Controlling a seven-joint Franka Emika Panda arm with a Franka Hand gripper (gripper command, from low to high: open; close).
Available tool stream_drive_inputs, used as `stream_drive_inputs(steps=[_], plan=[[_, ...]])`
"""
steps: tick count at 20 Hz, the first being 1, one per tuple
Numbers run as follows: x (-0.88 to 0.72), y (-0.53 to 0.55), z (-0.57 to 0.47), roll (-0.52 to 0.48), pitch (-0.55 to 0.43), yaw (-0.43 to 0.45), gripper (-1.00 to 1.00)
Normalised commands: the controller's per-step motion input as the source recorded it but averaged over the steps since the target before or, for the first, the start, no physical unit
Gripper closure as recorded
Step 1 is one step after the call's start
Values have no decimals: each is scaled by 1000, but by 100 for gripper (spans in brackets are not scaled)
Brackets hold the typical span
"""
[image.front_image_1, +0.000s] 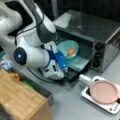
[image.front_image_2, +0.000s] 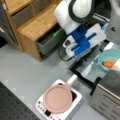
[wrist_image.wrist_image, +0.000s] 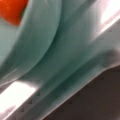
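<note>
At oven (image.front_image_1: 100, 32) door, gripper (image.front_image_1: 65, 65), grip state unclear, by bowl (image.front_image_1: 63, 48) w/ carrot (image.front_image_1: 71, 51): keep bowl level.

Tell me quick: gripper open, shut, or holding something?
Gripper: at the rim of the teal bowl on the open toaster oven door; open or shut cannot be told.

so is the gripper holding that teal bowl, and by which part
It is not holding it. The gripper is right at the near rim of the teal bowl with the orange piece, but there is no hold; open or shut cannot be told.
</note>
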Motion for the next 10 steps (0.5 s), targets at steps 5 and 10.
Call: stream_drive_inputs(steps=[5, 10], plan=[[186, -156, 107, -43, 151, 185, -100], [154, -87, 157, -140, 152, 138, -100]])
